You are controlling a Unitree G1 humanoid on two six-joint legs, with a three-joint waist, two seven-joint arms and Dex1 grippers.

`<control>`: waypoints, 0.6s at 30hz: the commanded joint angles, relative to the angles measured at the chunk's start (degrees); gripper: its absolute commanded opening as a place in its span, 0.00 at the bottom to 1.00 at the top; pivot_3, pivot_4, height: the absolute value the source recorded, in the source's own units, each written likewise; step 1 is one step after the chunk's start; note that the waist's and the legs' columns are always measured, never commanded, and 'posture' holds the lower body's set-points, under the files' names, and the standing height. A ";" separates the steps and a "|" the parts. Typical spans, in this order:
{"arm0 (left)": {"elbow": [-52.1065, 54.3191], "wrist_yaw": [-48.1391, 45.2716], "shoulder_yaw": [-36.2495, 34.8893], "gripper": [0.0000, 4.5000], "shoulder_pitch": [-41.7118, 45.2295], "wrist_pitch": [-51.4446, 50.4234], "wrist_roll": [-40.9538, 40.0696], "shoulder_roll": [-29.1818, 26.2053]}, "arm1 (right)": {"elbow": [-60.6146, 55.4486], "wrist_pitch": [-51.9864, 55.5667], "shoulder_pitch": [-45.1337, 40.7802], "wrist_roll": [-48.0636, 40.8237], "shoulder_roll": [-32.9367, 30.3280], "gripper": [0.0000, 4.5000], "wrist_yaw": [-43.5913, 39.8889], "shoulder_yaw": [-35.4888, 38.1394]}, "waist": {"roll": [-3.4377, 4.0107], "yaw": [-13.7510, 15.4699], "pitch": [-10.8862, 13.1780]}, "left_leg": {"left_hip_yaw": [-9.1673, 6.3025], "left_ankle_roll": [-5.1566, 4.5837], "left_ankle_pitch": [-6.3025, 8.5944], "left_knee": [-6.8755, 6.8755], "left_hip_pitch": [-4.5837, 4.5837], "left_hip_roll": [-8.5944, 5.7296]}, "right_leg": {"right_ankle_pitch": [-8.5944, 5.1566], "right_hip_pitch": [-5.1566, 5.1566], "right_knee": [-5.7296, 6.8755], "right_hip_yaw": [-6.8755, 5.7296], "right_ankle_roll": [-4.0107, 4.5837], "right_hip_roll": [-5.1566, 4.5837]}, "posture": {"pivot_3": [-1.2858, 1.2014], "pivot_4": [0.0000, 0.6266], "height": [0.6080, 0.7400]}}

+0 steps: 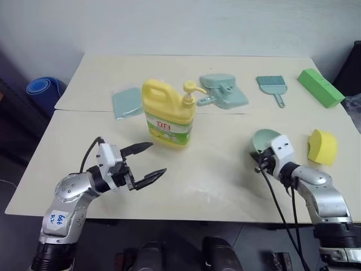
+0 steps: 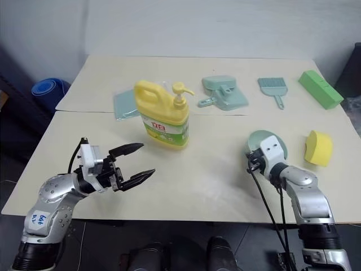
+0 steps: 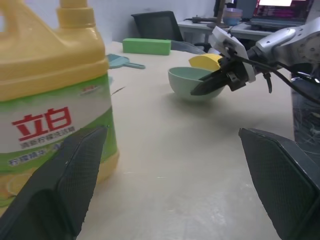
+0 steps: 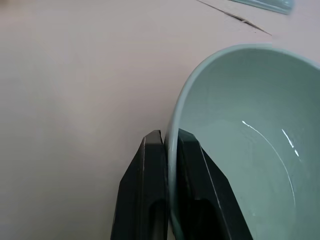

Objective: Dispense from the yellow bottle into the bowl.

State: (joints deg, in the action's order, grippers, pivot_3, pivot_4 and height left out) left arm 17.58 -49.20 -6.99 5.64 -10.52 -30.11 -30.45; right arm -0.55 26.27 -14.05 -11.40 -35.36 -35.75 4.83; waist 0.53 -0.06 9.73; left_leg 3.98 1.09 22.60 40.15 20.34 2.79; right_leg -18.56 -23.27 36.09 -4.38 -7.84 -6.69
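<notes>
Right wrist view, right hand [image 4: 170, 142] clamped on bowl [image 4: 250, 140] rim

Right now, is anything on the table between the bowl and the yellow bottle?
Nothing visible. The right gripper is shut on the rim of the bowl, and the stretch of table between it and the yellow bottle is bare. The open left gripper sits nearer the bottle's other side.

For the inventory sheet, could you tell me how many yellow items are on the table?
2: the yellow bottle stands mid-table ahead of the left gripper, and a small yellow sponge lies just right of the bowl. None looks hidden.
</notes>
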 commanded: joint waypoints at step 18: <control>-16.97 7.09 6.72 0.15 46.59 -14.33 -3.62 4.66 | -16.79 18.24 -36.84 1.86 -13.76 0.00 -23.20 -21.45 | -0.09 -0.57 0.06 | -0.23 0.00 -0.01 0.02 0.05 -0.09 | 0.02 0.01 0.02 -0.23 -0.02 0.01 | 0.52 0.24 1.00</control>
State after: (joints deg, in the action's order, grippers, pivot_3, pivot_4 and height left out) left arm 1.78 -42.05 -0.82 50.19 -26.66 -35.67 -26.56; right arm -16.12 43.37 -48.74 -10.08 -49.40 -58.50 -16.85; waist 0.44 -0.63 9.79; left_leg 3.75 1.09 22.60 40.17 20.39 2.70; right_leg -18.54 -23.29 36.11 -4.61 -7.85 -6.67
